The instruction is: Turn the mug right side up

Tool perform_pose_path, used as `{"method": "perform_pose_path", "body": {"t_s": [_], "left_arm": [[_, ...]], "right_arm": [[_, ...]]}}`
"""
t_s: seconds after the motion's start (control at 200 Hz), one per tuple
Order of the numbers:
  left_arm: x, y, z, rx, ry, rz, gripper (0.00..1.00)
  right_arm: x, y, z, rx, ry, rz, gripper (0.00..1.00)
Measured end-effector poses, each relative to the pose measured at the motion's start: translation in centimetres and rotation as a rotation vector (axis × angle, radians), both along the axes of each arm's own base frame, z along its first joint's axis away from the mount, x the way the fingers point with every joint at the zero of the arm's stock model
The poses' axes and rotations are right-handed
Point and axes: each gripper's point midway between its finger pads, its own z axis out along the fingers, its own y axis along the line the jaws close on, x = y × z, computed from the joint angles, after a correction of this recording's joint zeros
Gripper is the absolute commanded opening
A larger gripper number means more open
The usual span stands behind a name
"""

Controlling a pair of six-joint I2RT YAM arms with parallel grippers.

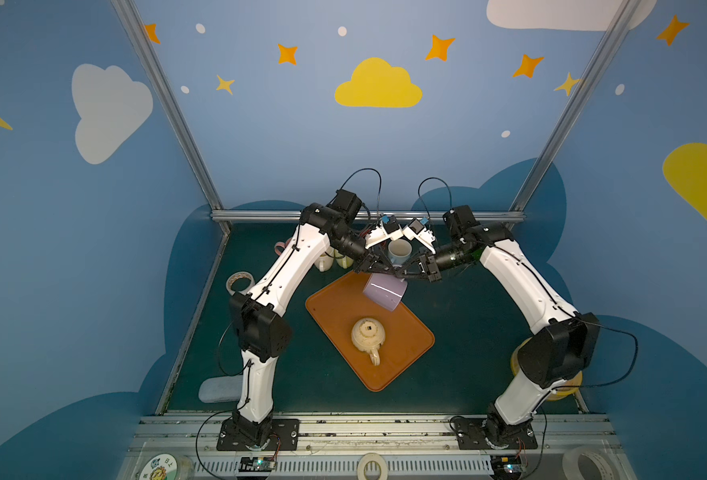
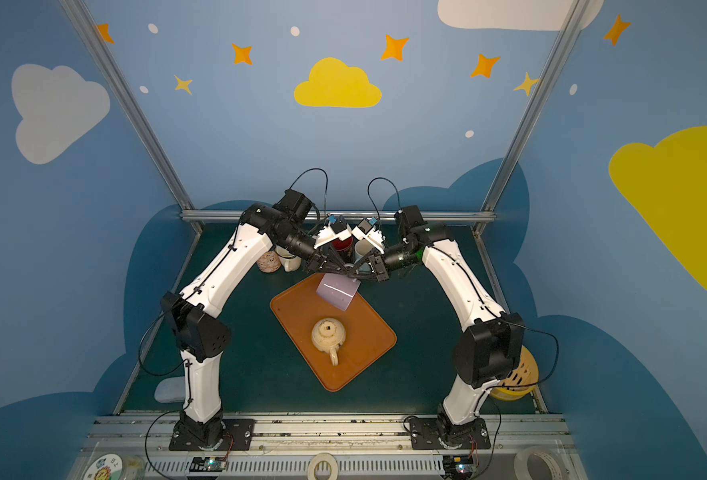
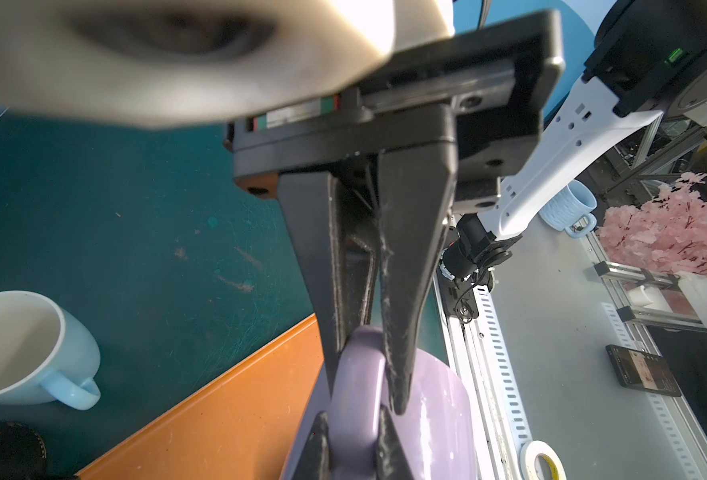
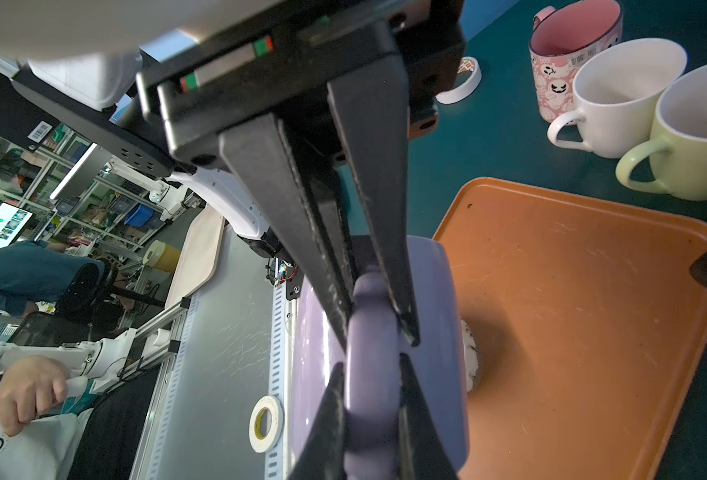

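Over the tray (image 1: 335, 316), left claw (image 3: 368, 386) and right claw (image 4: 379, 338) clamp the slanted mug (image 1: 385, 293), handle (image 4: 370, 399) uppermost

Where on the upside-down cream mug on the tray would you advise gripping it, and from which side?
Probably its handle, approached from the robot's side. The cream mug sits base-up on the tray; its body is round and wide, while the handle juts toward the robot, unobstructed.

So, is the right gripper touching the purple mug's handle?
Touching. In the right wrist view the right gripper clamps both sides of the purple mug's handle.
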Motion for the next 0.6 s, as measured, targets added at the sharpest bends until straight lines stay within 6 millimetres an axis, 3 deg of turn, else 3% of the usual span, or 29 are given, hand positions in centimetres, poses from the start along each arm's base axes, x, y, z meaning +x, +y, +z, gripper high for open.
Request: {"method": "perform_pose_path", "body": {"t_s": [0.03, 0.065, 0.135, 0.24, 0.421, 0.506, 0.601], "left_arm": [[0.1, 0.0, 0.0, 0.002, -0.002, 0.003, 0.04], [0.2, 0.0, -0.1, 0.005, -0.005, 0.007, 0.04], [0.5, -0.1, -0.3, 0.011, -0.001, 0.022, 0.04], [0.8, -0.1, -2.2, 0.04, 0.027, 0.057, 0.04], [0.8, 0.2, -6.5, 0.08, 0.119, 0.135, 0.04], [1.3, 0.5, -6.9, 0.067, 0.118, 0.181, 0.04], [2.0, 0.9, -6.0, 0.034, 0.083, 0.235, 0.04]], "right_arm": [[0.1, 0.0, 0.0, 0.0, 0.001, -0.003, 0.01], [0.2, 0.0, -0.1, -0.002, 0.001, -0.007, 0.15], [0.5, 0.1, -0.2, -0.002, 0.007, -0.018, 0.3], [1.3, 0.3, -0.1, 0.011, -0.019, -0.036, 0.42], [1.4, 0.4, 0.2, 0.028, -0.057, -0.057, 0.5], [1.6, 0.2, 0.3, 0.023, -0.068, -0.078, 0.53], [2.0, -0.1, 0.1, -0.002, -0.068, -0.121, 0.54]]}}
